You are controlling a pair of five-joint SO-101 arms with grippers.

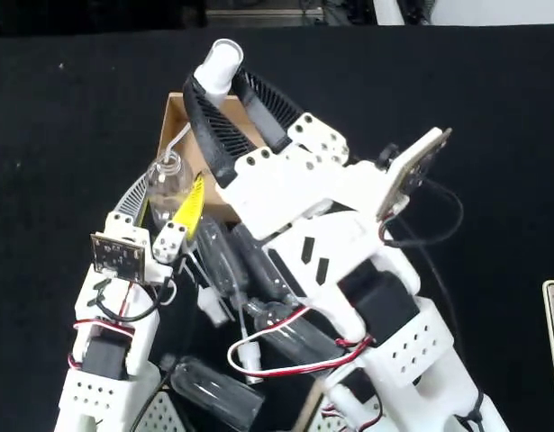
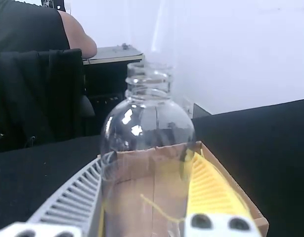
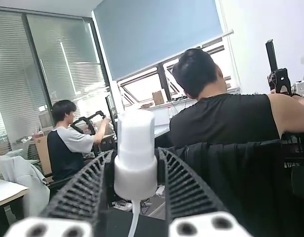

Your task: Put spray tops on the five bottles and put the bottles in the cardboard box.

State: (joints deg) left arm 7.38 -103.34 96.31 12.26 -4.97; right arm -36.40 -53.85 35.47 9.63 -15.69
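Bottle [image 1: 167, 173], uncapped, sits upright at the cardboard box [image 1: 173, 108] edge, clamped in the left gripper [image 1: 166, 193]. The right gripper [image 3: 135, 170] pinches a spray top [image 3: 135, 148] above. Capping is in hand; next, its dip tube [image 1: 179, 137] probably needs threading into the neck [image 2: 148, 79].

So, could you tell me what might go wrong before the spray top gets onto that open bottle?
The spray top, held by the right gripper, trails a thin dip tube; it could miss the open neck of the bottle or buckle against it.
The left gripper holds the smooth, round bottle by its sides, so pressing or twisting might make it slip.
Loose bottles lying between the arms could get knocked and roll.
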